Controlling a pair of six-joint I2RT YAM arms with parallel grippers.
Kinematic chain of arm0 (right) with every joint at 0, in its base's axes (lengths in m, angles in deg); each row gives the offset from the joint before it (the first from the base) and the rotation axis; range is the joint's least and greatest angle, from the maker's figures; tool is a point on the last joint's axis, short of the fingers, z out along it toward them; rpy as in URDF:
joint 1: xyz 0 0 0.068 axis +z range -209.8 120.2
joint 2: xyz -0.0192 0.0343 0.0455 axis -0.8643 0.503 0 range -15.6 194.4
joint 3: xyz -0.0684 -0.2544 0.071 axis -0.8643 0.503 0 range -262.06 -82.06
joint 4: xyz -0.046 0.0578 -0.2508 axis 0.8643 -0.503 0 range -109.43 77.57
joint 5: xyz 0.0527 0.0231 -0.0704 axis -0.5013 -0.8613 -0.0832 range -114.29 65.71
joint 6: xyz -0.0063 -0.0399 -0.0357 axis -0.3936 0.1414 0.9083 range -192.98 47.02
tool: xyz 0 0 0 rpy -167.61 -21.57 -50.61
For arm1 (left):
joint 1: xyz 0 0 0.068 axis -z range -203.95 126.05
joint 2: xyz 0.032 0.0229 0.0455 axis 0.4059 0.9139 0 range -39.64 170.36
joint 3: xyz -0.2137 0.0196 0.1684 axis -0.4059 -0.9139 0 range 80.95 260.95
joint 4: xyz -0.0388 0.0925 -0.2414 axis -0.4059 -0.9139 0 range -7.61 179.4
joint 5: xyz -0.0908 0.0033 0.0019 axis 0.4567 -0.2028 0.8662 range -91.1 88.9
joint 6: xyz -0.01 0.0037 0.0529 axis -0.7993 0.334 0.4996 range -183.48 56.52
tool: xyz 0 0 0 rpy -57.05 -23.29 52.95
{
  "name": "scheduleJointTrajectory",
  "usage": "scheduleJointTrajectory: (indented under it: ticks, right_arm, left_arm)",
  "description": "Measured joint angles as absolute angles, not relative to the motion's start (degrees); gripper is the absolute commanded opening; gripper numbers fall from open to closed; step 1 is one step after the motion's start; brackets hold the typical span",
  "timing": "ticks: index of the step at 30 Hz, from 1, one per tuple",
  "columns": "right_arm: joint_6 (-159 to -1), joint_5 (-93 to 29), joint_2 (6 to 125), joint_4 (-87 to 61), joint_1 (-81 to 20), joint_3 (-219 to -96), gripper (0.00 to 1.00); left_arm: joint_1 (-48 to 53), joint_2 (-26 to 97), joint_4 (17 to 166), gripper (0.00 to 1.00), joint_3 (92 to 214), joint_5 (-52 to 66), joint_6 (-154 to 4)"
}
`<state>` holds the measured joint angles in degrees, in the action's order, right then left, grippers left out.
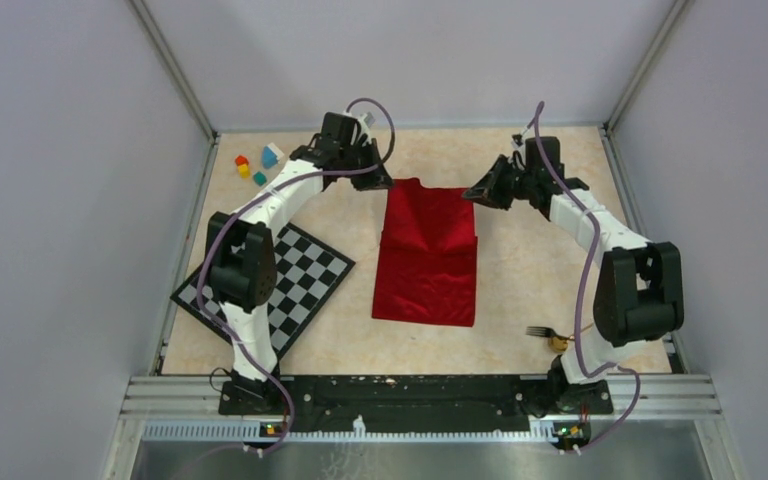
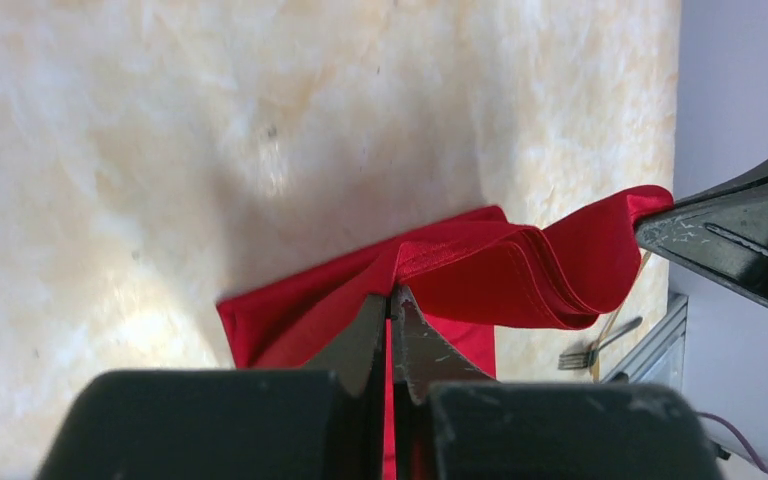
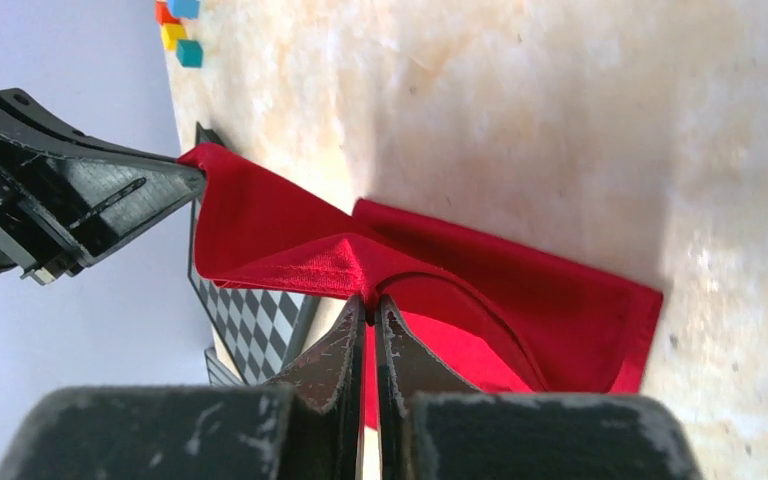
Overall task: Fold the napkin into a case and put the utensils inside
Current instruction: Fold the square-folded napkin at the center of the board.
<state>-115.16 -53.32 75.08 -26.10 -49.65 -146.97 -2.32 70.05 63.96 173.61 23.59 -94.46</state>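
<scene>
**Q:** What is the setting?

**A:** A pale, marbled beige table (image 1: 530, 270) inside a booth with plain lilac walls, seen from above and from both wrists.

**Q:** What are the fingers doing?

**A:** The left gripper (image 2: 392, 300) has its two black fingers pressed together on a pinch of the red napkin (image 1: 428, 270), at its far left corner. The right gripper (image 3: 368, 305) is clamped the same way on the far right corner. Both corners are raised off the table, and the cloth sags in folds between them. The napkin's near part lies flat mid-table and looks doubled.

**Q:** And around it?

**A:** The fork (image 1: 540, 331) and the gold-bowled spoon (image 1: 558, 343) lie together at the near right, beside the right arm's base and well apart from the napkin. That arm's cable passes just by the spoon. A black-and-white checkered mat (image 1: 295, 285) lies at the left, partly under the left arm. Small coloured blocks (image 1: 255, 167) sit in the far left corner.
</scene>
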Motion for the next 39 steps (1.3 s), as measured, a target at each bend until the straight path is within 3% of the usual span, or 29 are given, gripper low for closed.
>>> scheduleJointTrajectory:
  ticks: [8,29,39]
  right_arm:
    - [-112.4,-55.5,81.6,-27.0,-49.8,-155.1,0.00]
    - [-104.6,-55.3,86.7,-34.0,-51.2,-168.5,0.00]
    - [-103.6,-57.7,83.7,-34.5,-51.4,-161.0,0.00]
  left_arm:
    - [-3.9,74.9,63.5,0.00,182.1,26.3,-91.1]
    - [-4.6,75.0,68.9,0.00,181.9,32.6,-92.3]
    - [-4.7,71.5,68.8,0.00,176.0,33.1,-92.7]
